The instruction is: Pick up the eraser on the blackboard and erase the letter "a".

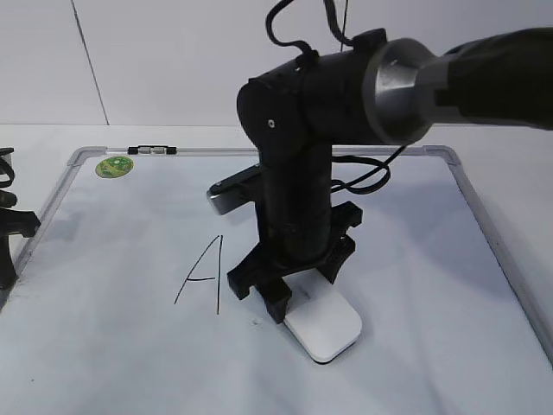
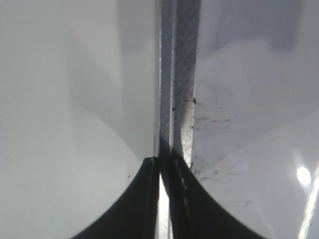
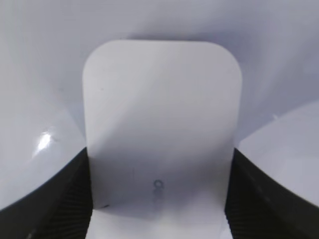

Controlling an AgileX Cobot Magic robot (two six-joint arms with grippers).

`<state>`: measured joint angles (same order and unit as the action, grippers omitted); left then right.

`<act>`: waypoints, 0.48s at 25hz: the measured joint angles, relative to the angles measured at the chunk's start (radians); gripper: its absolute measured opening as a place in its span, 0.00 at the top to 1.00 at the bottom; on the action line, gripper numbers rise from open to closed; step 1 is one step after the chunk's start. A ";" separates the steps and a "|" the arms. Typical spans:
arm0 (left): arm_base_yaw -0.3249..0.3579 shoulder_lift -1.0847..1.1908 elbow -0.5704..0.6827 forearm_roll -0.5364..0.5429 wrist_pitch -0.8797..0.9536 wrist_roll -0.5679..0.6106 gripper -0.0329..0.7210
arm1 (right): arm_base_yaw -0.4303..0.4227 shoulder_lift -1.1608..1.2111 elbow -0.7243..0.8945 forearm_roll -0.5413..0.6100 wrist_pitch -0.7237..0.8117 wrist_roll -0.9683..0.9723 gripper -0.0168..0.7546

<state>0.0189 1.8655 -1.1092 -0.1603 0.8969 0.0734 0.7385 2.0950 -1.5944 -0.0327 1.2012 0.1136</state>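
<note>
The white eraser (image 1: 328, 330) lies flat on the blackboard (image 1: 432, 259), a white board with a silver frame, near the front middle. My right gripper (image 1: 292, 292) comes down from above and grips the eraser's rear end. In the right wrist view the eraser (image 3: 162, 109) fills the space between both fingers of the gripper (image 3: 159, 164), which touch its sides. A tall capital "A" (image 1: 204, 273) is drawn just left of the gripper. No small letter "a" shows; the arm and eraser hide part of the board. My left gripper (image 2: 163, 167) is shut and empty over the board's frame (image 2: 182, 99).
A round green sticker (image 1: 114, 166) sits at the board's far left corner, with a small black clip (image 1: 154, 150) on the top frame beside it. The left arm (image 1: 10, 223) rests at the board's left edge. The right arm's bulky black body (image 1: 302, 130) hangs over the board's middle.
</note>
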 joint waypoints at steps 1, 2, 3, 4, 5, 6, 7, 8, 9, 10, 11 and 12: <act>0.000 0.000 0.000 0.000 0.000 0.000 0.91 | 0.012 0.000 0.000 0.000 0.000 0.000 0.27; 0.000 0.000 0.000 0.000 0.000 0.000 0.91 | 0.023 0.000 0.000 0.000 0.000 0.000 0.26; 0.000 0.000 0.000 0.000 0.000 0.000 0.91 | 0.029 0.000 0.000 0.002 0.000 0.000 0.26; 0.000 0.000 0.000 0.000 0.000 0.000 0.91 | 0.037 0.000 0.000 0.006 0.000 0.000 0.26; 0.000 0.000 0.000 0.000 0.000 0.000 0.91 | 0.044 0.000 0.000 0.005 0.000 0.000 0.26; 0.000 0.000 0.000 0.000 0.000 0.000 0.91 | 0.051 0.000 0.000 0.005 0.000 0.000 0.26; 0.000 0.000 0.000 0.000 0.000 0.000 0.91 | 0.058 0.000 0.000 0.006 0.000 0.000 0.26; 0.000 0.000 0.000 0.000 0.000 0.000 0.91 | 0.064 0.000 0.000 0.008 0.000 0.000 0.26; 0.000 0.000 0.000 0.000 0.000 0.000 0.91 | 0.070 0.000 0.000 0.010 0.000 0.000 0.27; 0.000 0.000 0.000 0.000 0.000 0.000 0.91 | 0.078 0.000 0.000 0.012 0.000 0.000 0.26; 0.000 0.000 0.000 0.000 0.000 0.000 0.91 | 0.086 0.000 0.000 0.017 0.000 0.000 0.27; 0.000 0.000 0.000 0.000 0.000 0.000 0.91 | 0.094 0.000 0.000 0.022 0.000 0.000 0.27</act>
<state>0.0189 1.8655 -1.1092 -0.1603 0.8969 0.0734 0.8326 2.0950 -1.5944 -0.0107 1.2012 0.1136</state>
